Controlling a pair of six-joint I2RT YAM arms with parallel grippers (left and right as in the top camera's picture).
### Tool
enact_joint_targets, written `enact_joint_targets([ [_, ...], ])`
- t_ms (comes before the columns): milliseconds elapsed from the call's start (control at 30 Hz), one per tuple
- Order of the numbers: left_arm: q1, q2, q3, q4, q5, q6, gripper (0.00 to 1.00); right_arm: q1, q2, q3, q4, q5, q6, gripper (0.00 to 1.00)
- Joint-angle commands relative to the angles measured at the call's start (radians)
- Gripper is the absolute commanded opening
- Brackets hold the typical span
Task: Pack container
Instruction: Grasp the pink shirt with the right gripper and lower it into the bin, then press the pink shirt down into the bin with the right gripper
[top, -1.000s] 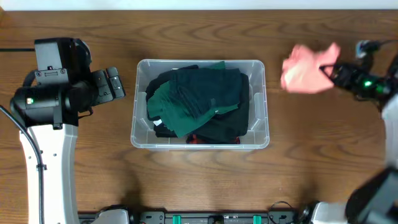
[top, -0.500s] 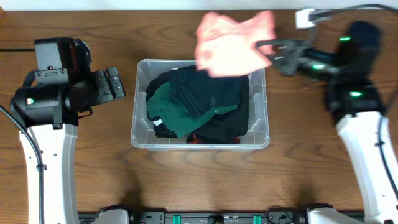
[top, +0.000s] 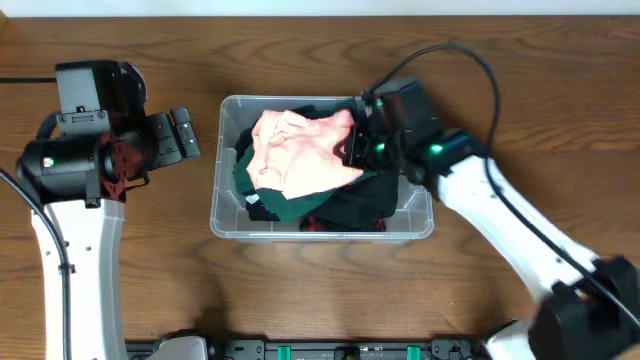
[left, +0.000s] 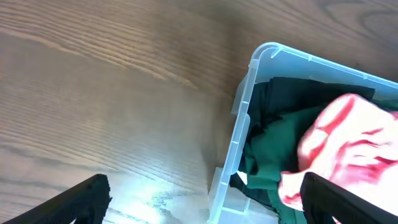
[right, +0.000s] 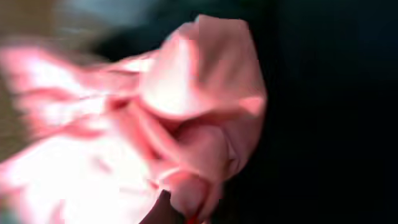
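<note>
Clothing fills the container (top: 218, 190), which stands in the middle of the desk (top: 560, 120) between our two arms, so anything new has to go on top of the heap. That is why our right tool (top: 350, 150) reaches in over the right wall, its fingers pressed together on an edge of the pink garment (top: 300, 150), which drapes over the green garment (top: 300, 207) and the dark garments (top: 375, 195). We judge that the pinch serves to lay the cloth flat rather than drop it in a lump. Our left tool (top: 188, 135) hangs just left of the container, fingers spread wide and empty, clear of the work yet near enough to tuck or press.
</note>
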Motion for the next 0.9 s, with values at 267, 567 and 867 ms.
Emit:
enact_joint_targets([
  [267, 0.004, 0.000, 0.012, 0.001, -0.005, -0.005, 0.98, -0.007, 0.041, 0.014, -0.097, 0.254, -0.220, 0.51],
  [567, 0.004, 0.000, 0.012, 0.001, -0.005, -0.005, 0.98, -0.006, -0.272, 0.031, -0.066, 0.375, -0.290, 0.29],
  [867, 0.004, 0.000, 0.013, 0.001, -0.005, -0.005, 0.98, 0.022, -0.157, 0.015, 0.304, -0.112, -0.230, 0.17],
])
